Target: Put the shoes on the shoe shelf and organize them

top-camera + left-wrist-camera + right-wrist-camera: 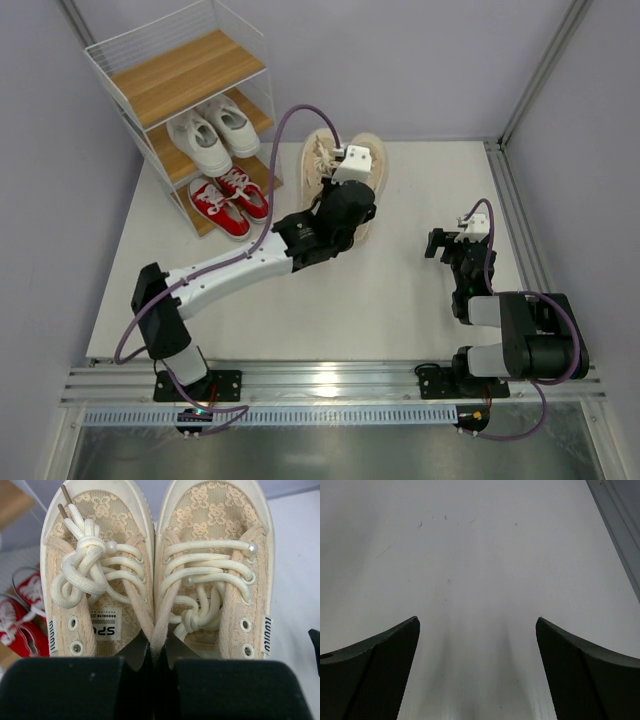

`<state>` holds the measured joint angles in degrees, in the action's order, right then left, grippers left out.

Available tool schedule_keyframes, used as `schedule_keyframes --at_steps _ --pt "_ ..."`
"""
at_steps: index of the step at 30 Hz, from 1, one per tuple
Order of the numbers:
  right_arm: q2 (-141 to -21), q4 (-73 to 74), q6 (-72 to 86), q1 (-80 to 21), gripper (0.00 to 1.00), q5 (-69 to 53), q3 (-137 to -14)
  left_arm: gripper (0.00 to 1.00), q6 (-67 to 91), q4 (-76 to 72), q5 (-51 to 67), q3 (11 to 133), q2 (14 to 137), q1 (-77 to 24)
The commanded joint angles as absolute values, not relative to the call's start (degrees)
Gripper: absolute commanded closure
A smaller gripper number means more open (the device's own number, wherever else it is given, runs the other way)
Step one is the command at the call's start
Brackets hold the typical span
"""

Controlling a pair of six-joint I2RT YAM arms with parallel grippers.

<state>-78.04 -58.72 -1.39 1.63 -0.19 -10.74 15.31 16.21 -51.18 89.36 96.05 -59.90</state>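
Two beige shoes hang side by side above the white table, toes pointing away, right of the shoe shelf. In the left wrist view the left one and the right one touch along their inner sides. My left gripper is shut on the two inner collars pinched together; from above it sits over the pair's heels. The pair is lifted. White shoes sit on the middle board, red shoes on the bottom board. My right gripper is open and empty over bare table.
The shelf's top board is bare. A red shoe shows at the left edge of the left wrist view. A metal frame rail runs along the table's right edge, close to the right arm.
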Motion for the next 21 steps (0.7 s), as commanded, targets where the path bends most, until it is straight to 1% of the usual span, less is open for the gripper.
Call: schedule_keyframes --at_steps 1,4,9,10,13,16,19,20,21 --pt "-78.13 -63.37 -1.76 1.76 0.02 -0.7 -11.95 1.0 -1.45 -2.0 -54.84 97.2 88.69 -60.29" --pt "-78.13 -63.37 -1.76 1.76 0.03 -0.7 -11.95 1.0 -8.42 -6.41 -56.33 102.73 88.24 -60.29" --pt "-78.13 -63.37 -1.76 1.76 0.03 -0.7 -11.95 0.99 -26.08 -14.58 -60.46 113.27 90.43 -59.86" --pt "-78.13 -63.37 -1.76 1.76 0.03 -0.7 -11.95 1.0 -27.58 -14.59 -61.51 118.16 91.05 -58.9" --pt "-78.13 -63.37 -1.76 1.76 0.03 -0.7 -11.95 1.0 -28.83 -10.66 -61.88 125.48 92.81 -56.52" --pt "-78.13 -63.37 -1.76 1.76 0.03 -0.7 -11.95 1.0 -27.25 -7.22 -61.61 129.8 93.25 -52.57" --pt "-78.13 -63.28 -1.76 1.76 0.03 -0.79 -11.87 1.0 -24.8 -4.14 -61.44 133.32 95.18 -47.56" --pt "-78.05 -63.37 -1.76 1.76 0.03 -0.7 -11.87 1.0 -24.0 -1.0 -61.17 136.29 96.06 -46.16" --pt "-78.13 -63.37 -1.76 1.76 0.03 -0.7 -11.95 1.0 -23.39 -0.18 -61.26 137.62 96.93 -43.18"
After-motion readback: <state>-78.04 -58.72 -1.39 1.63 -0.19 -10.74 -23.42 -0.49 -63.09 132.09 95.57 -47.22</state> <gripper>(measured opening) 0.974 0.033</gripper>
